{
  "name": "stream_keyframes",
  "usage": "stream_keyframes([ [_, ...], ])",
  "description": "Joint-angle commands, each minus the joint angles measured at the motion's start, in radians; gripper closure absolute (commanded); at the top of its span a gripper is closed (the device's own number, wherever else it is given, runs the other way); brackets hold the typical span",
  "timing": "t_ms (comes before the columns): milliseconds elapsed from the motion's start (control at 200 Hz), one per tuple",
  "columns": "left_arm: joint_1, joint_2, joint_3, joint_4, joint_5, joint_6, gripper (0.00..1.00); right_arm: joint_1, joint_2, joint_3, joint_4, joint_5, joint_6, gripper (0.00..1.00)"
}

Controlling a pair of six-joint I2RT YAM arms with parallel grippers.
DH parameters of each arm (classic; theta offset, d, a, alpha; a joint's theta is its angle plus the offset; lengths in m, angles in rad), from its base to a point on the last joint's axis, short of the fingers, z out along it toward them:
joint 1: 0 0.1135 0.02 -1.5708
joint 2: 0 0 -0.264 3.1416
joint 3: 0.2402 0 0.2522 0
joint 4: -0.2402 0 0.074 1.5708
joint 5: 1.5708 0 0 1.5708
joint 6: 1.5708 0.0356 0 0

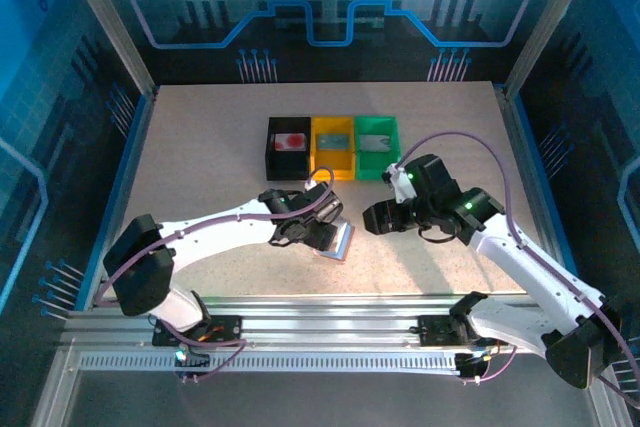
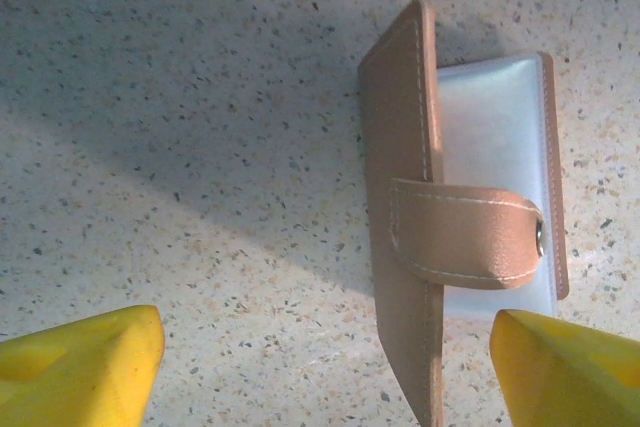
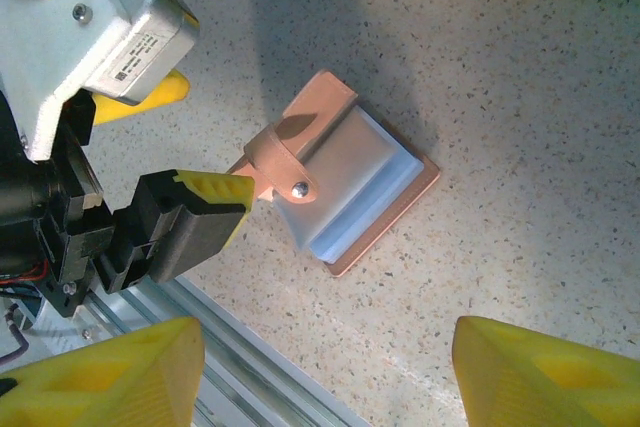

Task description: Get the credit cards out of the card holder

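Speckled table: black bin, yellow bin, green bin touching in a row; salmon card holder lies apart, nearer.

The card holder lies on the table (partly under the left claw).

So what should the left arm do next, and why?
Probably lower the left tool to the card holder and close on it. Its jaws stand open, gripping nothing. The card holder lies on the table with its cover half raised, no card shows in its pale sleeve, and a red card lies in the black bin.
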Motion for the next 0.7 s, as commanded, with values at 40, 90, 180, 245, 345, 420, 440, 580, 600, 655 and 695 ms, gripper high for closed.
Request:
stream_keyframes([
  [40, 0.004, 0.023, 0.010, -0.006, 0.048, 0.025, 0.17, -0.008, -0.016, -0.024, 0.000, -0.029, 0.011, 0.34],
  [90, 0.004, 0.026, 0.005, -0.005, 0.043, 0.025, 0.18, -0.008, -0.016, -0.026, 0.001, -0.029, 0.013, 0.34],
  [180, 0.011, 0.029, -0.002, -0.004, 0.033, 0.021, 0.27, -0.007, -0.016, -0.030, 0.006, -0.032, 0.017, 0.35],
  [245, 0.022, 0.023, -0.014, 0.006, 0.040, 0.015, 0.31, -0.008, -0.016, -0.035, 0.011, -0.036, 0.020, 0.35],
  [345, 0.036, 0.011, -0.029, 0.024, 0.055, 0.004, 0.36, -0.008, -0.016, -0.044, 0.016, -0.038, 0.025, 0.36],
  [420, 0.042, 0.011, -0.035, 0.033, 0.068, -0.001, 0.38, -0.008, -0.017, -0.050, 0.019, -0.036, 0.028, 0.36],
  [440, 0.042, 0.013, -0.035, 0.035, 0.069, -0.002, 0.38, -0.007, -0.018, -0.053, 0.021, -0.035, 0.029, 0.36],
  [580, 0.042, 0.024, -0.036, 0.041, 0.073, -0.008, 0.38, -0.007, -0.015, -0.064, 0.030, -0.043, 0.032, 0.36],
  [600, 0.042, 0.024, -0.037, 0.042, 0.076, -0.007, 0.38, -0.007, -0.013, -0.066, 0.030, -0.044, 0.033, 0.36],
  [655, 0.042, 0.029, -0.038, 0.042, 0.077, -0.010, 0.40, -0.006, -0.010, -0.068, 0.033, -0.046, 0.035, 0.37],
  [695, 0.043, 0.031, -0.041, 0.043, 0.077, -0.012, 0.43, -0.005, -0.007, -0.071, 0.038, -0.048, 0.037, 0.37],
])
